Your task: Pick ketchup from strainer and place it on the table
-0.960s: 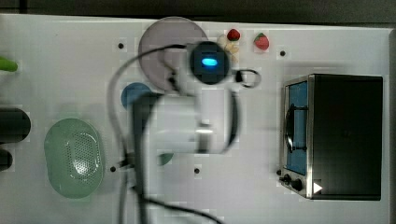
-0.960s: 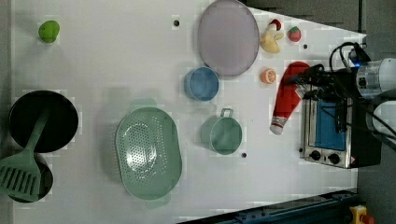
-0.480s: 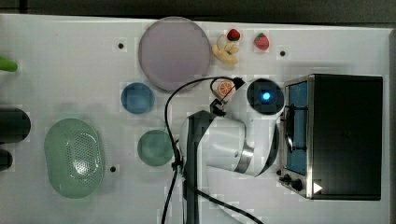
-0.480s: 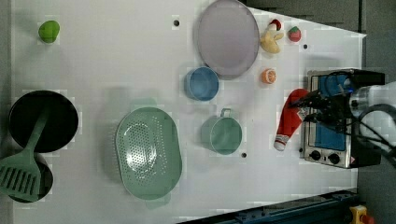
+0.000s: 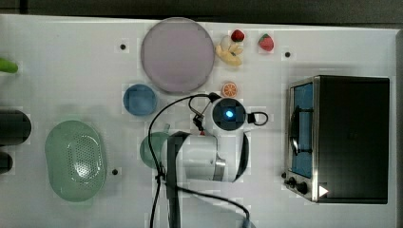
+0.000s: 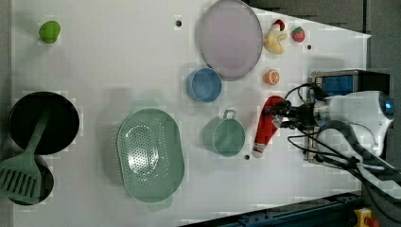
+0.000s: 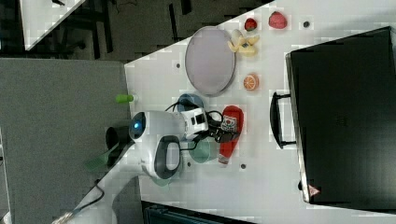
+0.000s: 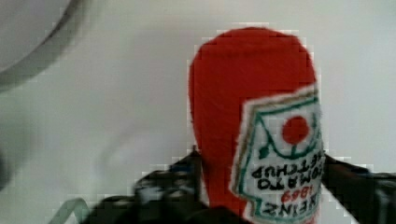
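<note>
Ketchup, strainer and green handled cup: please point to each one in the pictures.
ketchup (image 6: 265, 124): left view, red body.
strainer (image 6: 149, 153): left view, perforated bottom.
green handled cup (image 6: 226, 136): left view, inside of the cup.

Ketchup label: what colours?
White label with green border, red dot, dark lettering on the red ketchup; clearest in wrist view.

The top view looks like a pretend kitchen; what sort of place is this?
Probably a robot test bench set up as a toy kitchen: a white table with play fruit such as a strawberry, a small oven, and a robot arm over it.
</note>
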Robot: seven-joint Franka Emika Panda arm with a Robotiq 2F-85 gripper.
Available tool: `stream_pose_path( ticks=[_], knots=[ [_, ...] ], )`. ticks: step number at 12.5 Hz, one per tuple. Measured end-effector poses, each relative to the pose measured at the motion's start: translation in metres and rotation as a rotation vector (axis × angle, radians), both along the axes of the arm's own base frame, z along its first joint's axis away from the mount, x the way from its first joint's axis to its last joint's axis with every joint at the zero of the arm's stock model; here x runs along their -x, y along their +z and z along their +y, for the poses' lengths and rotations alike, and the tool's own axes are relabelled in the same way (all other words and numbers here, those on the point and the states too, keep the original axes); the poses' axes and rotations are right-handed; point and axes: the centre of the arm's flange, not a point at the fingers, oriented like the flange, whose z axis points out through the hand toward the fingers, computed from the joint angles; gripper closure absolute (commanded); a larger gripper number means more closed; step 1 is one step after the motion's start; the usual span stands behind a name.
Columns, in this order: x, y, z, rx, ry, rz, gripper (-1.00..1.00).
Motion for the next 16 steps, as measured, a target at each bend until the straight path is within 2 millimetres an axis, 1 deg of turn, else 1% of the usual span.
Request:
stream_pose_path(
  ticks=[1,2,3,4,5,6,7,8,9,11,12,13,14,16],
  knots=[
    [-0.001,-0.015,0.007,-0.003,0.011,-0.009,-1.00],
    [0.000,-0.028,0.011,-0.006,0.020,-0.015,-1.00],
    [0.002,-0.036,0.013,-0.009,0.024,-0.007,-1.00],
    [0.005,-0.038,0.014,-0.010,0.024,0.008,-1.00],
    [0.004,-0.032,0.013,-0.009,0.022,0.015,-1.00],
    [0.001,-0.017,0.010,-0.006,0.019,0.012,-1.00],
    [-0.003,0.005,0.007,-0.002,0.014,0.007,-1.00],
    [-0.009,0.033,0.003,0.005,0.012,-0.007,-1.00],
    [-0.020,0.070,-0.001,0.013,0.011,-0.033,-1.00],
    [-0.045,0.156,-0.006,0.027,-0.027,-0.113,-1.00],
    [-0.053,0.201,-0.006,0.030,-0.064,-0.141,-1.00],
    [-0.055,0.246,-0.005,0.031,-0.101,-0.145,-1.00],
    [-0.053,0.287,-0.005,0.037,-0.134,-0.143,-1.00],
    [-0.047,0.358,-0.002,0.039,-0.192,-0.150,-1.00]
  ],
)
